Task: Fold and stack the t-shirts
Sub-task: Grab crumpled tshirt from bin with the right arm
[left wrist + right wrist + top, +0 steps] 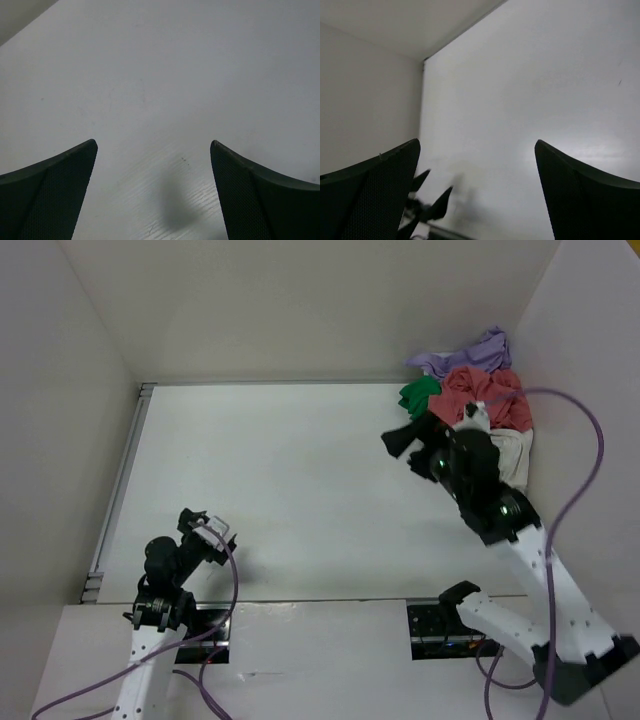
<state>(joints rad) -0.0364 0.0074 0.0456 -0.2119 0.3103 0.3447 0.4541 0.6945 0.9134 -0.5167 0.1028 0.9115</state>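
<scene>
**Both end effectors wide and empty; four t-shirts heaped in the far right corner**

Left end effector (203,524): I find it spread wide with nothing between its jaws. Its own camera shows the two dark fingers (50,195) well apart at the bottom of the frame, with only bare white worktop (280,480) and a faint shadow between them. It sits low at the near left of the worktop, close to its base.

Right end effector (405,443): also spread wide and holding nothing. Its fingers (585,195) frame bare worktop and the left wall (365,115) beyond. In the overhead view it points left, away from the cloth, hanging just beside the left edge of the heap. I cannot tell whether it touches any fabric.

T-shirts: all four lie unfolded in one crumpled heap in the far right corner, against the right wall.
- The lavender-purple shirt (472,352) lies farthest back.
- The salmon-red shirt (482,392) is bunched in the middle.
- The bright green shirt (418,393) shows at the heap's left edge.
- The cream-white shirt (512,454) is nearest, partly hidden behind the right arm (500,510).

A purple cable (592,445) loops from the right arm across the right side of the overhead view.
</scene>
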